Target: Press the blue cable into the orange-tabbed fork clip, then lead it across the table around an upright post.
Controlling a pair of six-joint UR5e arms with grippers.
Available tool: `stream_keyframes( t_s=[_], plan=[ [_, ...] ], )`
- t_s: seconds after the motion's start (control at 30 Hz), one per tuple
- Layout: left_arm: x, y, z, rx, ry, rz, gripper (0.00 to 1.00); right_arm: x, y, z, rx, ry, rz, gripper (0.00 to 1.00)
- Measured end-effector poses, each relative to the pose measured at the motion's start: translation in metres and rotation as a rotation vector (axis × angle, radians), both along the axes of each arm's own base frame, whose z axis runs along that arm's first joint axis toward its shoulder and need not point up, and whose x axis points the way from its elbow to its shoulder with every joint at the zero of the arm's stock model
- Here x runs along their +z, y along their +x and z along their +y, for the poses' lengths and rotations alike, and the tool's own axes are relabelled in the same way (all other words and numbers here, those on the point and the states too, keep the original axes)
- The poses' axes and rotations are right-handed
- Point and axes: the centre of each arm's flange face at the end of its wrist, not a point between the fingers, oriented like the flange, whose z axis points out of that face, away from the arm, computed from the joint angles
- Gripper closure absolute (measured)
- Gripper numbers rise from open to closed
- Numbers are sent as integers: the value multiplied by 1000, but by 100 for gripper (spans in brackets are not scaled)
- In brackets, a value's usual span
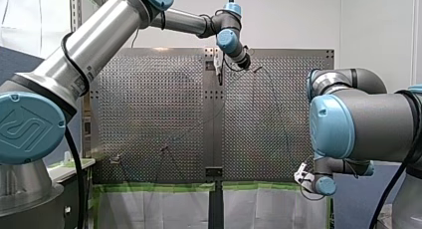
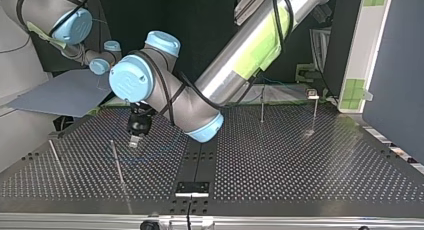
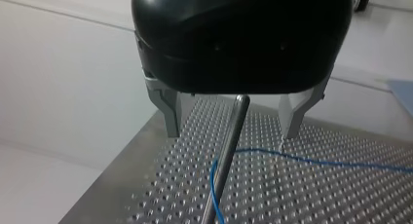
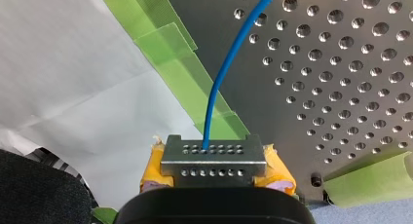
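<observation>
In the left wrist view my left gripper (image 3: 231,134) stands open, its metal fingers (image 3: 168,114) on either side of an upright post (image 3: 228,151). The blue cable (image 3: 316,160) runs over the perforated plate and bends down beside that post, touching neither finger. In the top view the same gripper (image 2: 135,141) hangs over the plate next to a thin post (image 2: 117,162). My right gripper (image 4: 213,156), with yellow pads, is shut on a perforated metal piece at the end of the blue cable (image 4: 229,73), which leaves it over the table's edge. A small clip (image 2: 311,93) stands on a stalk at the top view's right.
More thin posts stand on the plate (image 2: 54,157), (image 2: 262,105). Green tape (image 4: 190,68) and white sheeting line the table's edge by my right gripper (image 1: 302,176). My left arm (image 1: 189,22) spans the table to its far side.
</observation>
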Motion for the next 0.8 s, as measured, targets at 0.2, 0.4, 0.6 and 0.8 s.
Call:
stream_keyframes(
  t_s=[0.2, 0.4, 0.6, 0.8],
  plan=[
    [0, 2, 6, 59, 9, -1, 2, 0, 0, 0, 1, 1, 0, 100],
    [0, 3, 8, 85, 13, -2, 2, 0, 1, 1, 3, 5, 2, 100],
    [0, 3, 8, 85, 12, -3, 2, 0, 1, 1, 5, 6, 4, 100],
    [-1, 3, 8, 77, 12, -1, 2, -1, 1, 2, 7, 9, 12, 100]
  ],
)
